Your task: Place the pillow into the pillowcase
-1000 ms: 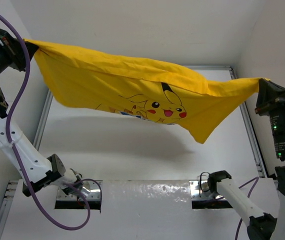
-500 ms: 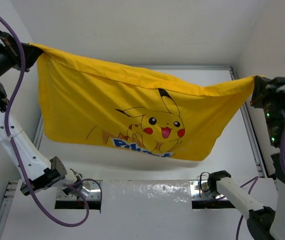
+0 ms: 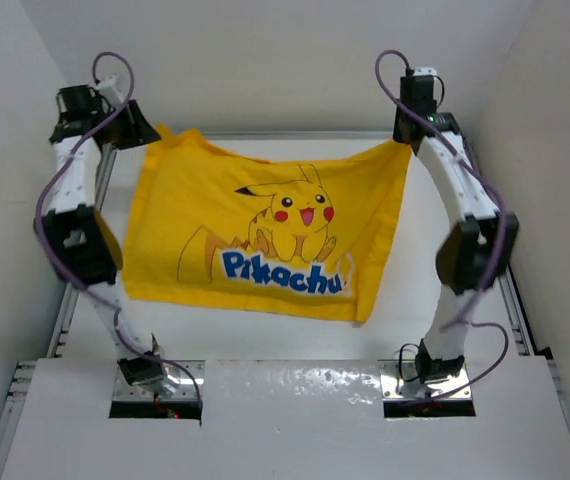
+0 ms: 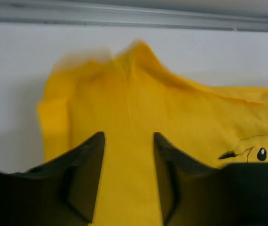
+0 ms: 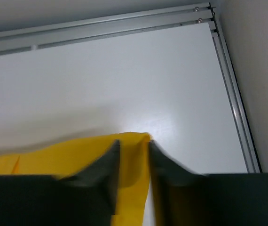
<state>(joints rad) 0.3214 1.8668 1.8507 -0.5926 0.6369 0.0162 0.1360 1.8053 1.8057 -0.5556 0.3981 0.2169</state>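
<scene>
Two arms stood stretched far out, one at each upper corner of the pillowcase [image 3: 265, 235], and to my eye everything hung on those two corners. The right gripper [image 5: 133, 143] was slightly open at its corner and opening, a tongue of yellow cloth still between the fingers, with the bare table [image 5: 124, 80] showing beyond them. The left gripper [image 4: 129, 139] was another story: its jaws stood part-way apart, the yellow cloth lay spread just under and beyond the gap with the corner peaking up a little ahead of the fingertips, and I could see nothing clamped between them. The pillowcase's long axis ran from one gripper across to the other, its upper hem between them. The rest of it, cartoon face and blue lettering upward, spread back from both tools toward the arms' bases. Whether it lay flat on the table or sagged just above it I could not tell. The corner nearest the right arm's base was turned over on itself, and which hem was the mouth I could not make out. Of the pillow I saw nothing in any view. My judgement was that the pillowcase was being laid out ready, the stuffing not yet begun, and that neither arm now had it firmly in hand
</scene>
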